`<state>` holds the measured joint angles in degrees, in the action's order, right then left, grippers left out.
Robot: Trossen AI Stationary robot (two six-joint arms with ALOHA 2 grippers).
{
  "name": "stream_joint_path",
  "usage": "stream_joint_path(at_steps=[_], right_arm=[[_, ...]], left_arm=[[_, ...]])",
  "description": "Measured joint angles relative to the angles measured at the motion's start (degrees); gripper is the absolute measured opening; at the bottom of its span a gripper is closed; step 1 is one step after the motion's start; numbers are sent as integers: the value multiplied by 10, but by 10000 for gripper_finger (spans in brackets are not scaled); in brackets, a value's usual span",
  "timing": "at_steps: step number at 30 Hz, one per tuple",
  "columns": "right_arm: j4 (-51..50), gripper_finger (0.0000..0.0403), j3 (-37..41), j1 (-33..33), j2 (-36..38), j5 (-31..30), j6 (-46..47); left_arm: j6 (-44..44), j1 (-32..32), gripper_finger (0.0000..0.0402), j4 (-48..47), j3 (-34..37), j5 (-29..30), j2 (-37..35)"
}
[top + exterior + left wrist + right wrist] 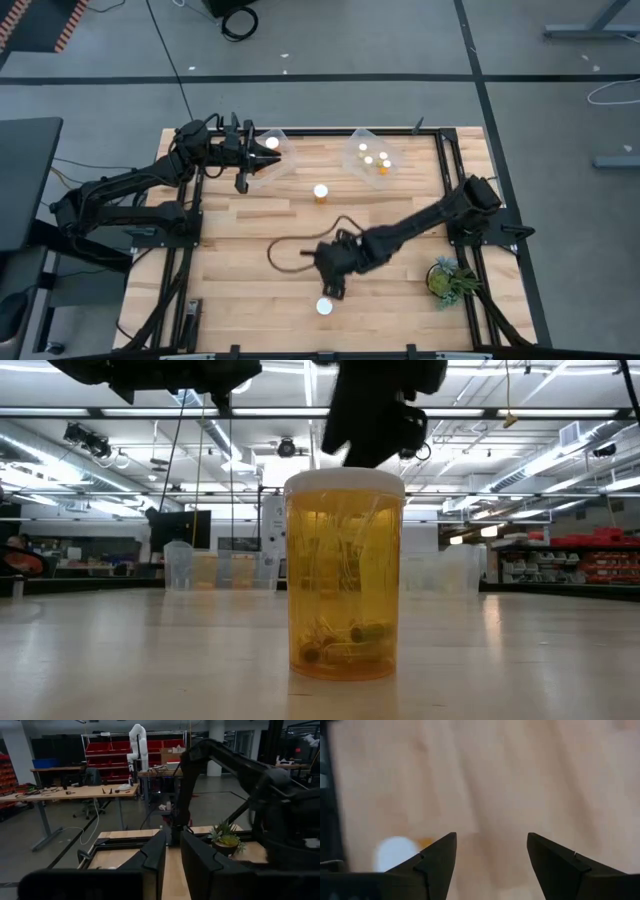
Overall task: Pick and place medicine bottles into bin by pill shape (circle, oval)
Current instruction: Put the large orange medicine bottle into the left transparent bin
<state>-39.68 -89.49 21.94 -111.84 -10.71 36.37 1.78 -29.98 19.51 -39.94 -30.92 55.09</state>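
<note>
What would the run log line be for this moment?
left claw: nearly shut, empty, by left bin | right claw: open, above front bottle | middle bottle: loose | right bin: four bottles

Around your wooden table [250,235] you have a grey concrete floor [330,40] crossed by dark tape lines. Look past it and you see long ceiling strip lights [560,455], red storage bins on shelving [102,747], a cluttered workbench [70,794], an office chair [90,780] and a white robot arm [136,745]
</note>
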Motion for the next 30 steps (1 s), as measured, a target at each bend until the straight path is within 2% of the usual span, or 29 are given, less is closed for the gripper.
stream_joint_path(at_steps=[4,10,14,21,27,30], right_arm=[[37,250,0,32,-18,-10,15],[73,250,0,73,-18,-76,20],[112,250,-1,96,-26,-96,11],[184,250,0,119,-72,-99,-31],[197,250,0,131,-85,-147,-73],[200,250,0,132,-88,-152,-82]], left_arm=[[0,0,66,1,0,0,0],[0,0,60,1,0,0,0],[0,0,64,1,0,0,0],[0,0,70,0,0,0,0],[0,0,65,1,0,0,0],[0,0,62,0,0,0,0]])
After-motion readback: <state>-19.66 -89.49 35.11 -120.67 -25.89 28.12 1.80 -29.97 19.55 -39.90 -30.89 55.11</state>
